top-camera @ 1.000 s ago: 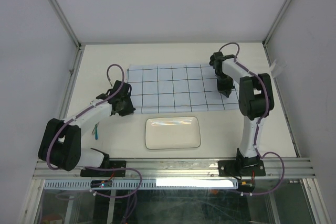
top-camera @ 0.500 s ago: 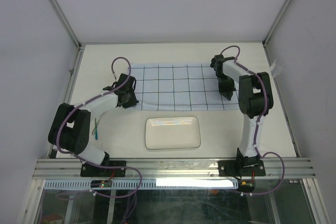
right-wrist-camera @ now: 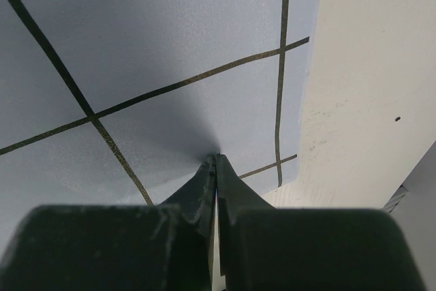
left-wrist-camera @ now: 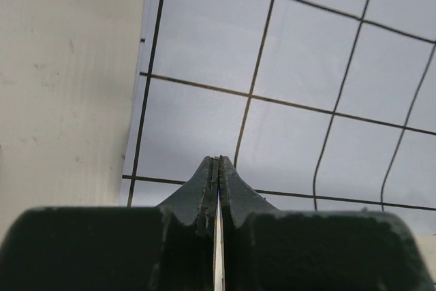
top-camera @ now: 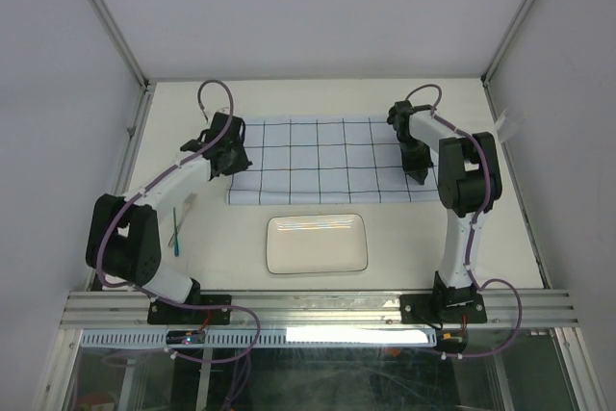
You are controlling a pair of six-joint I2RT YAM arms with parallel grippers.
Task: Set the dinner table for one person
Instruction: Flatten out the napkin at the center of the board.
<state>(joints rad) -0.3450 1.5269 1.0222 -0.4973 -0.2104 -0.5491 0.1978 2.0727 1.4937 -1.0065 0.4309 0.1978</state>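
Observation:
A pale-blue cloth (top-camera: 327, 161) with dark grid lines lies spread on the cream-white dinner table (top-camera: 385, 98). My left gripper (top-camera: 229, 153) is at the cloth's left edge, toward the far corner. In the left wrist view (left-wrist-camera: 218, 161) its jaws are closed with no cloth between them. My right gripper (top-camera: 415, 168) is at the cloth's right edge; in the right wrist view (right-wrist-camera: 216, 157) it is shut and the cloth (right-wrist-camera: 136, 46) puckers at its tip. A white rectangular plate (top-camera: 317, 244) lies just in front of the cloth.
Thin green and blue utensils (top-camera: 176, 228) lie on the table at the left, beside the left arm. A small white object (top-camera: 508, 125) sits at the right rail. Bare tabletop shows left of the cloth (left-wrist-camera: 61, 100) and right of it (right-wrist-camera: 368, 100).
My left gripper has moved from the cloth's near-left corner toward the far side along the left edge. The cloth's left part, rumpled half a second ago, lies flatter. The right gripper barely moved.

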